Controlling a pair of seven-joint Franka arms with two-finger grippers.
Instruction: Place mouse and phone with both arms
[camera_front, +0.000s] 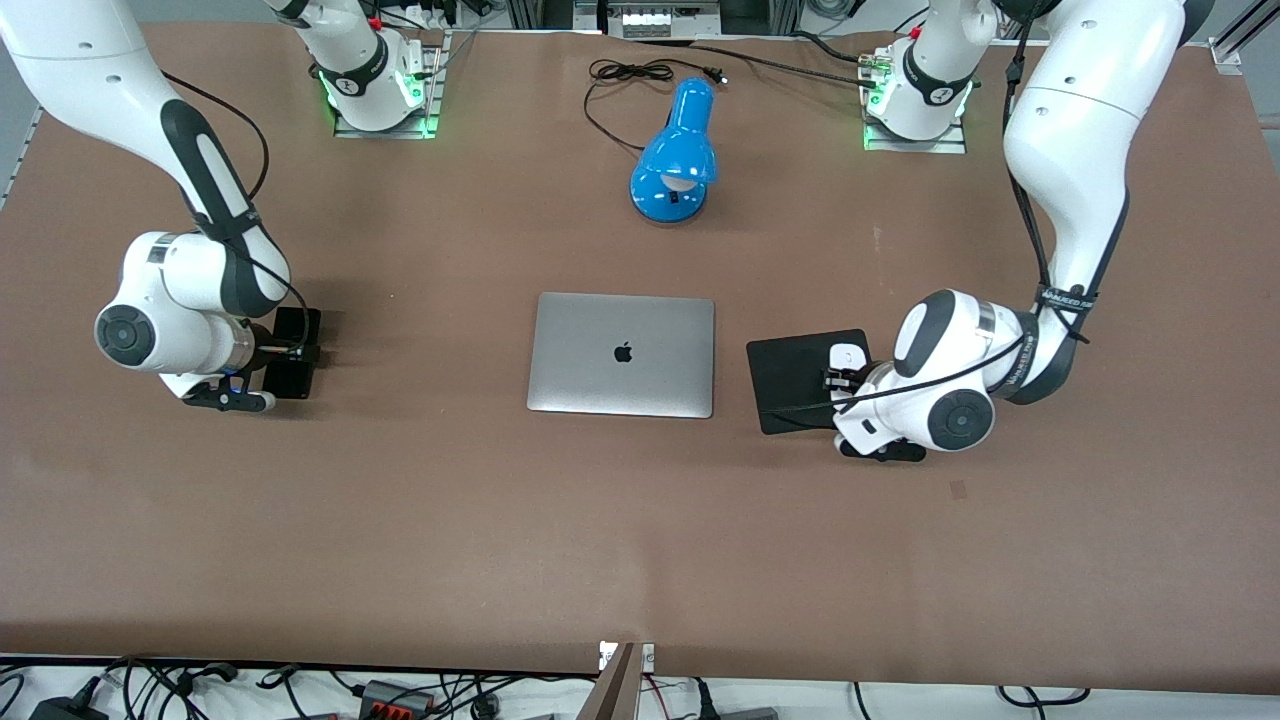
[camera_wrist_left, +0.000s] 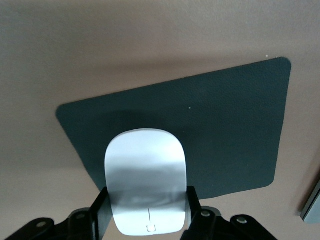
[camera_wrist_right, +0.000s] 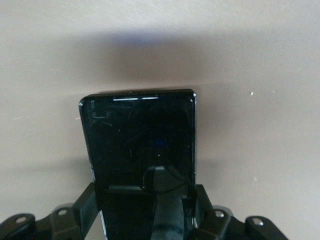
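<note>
1. Left gripper (camera_wrist_left: 148, 215): fingers clamped on the sides of the mouse (camera_wrist_left: 146, 182), which projects forward from between them over the black pad (camera_wrist_left: 230, 130).
2. Right gripper (camera_wrist_right: 145, 210): fingers clamped on the edges of the phone (camera_wrist_right: 137, 145), held over the bare table (camera_front: 400, 480) toward the right arm's end.
3. Laptop (camera_front: 621, 354): closed, between the two grippers.
</note>
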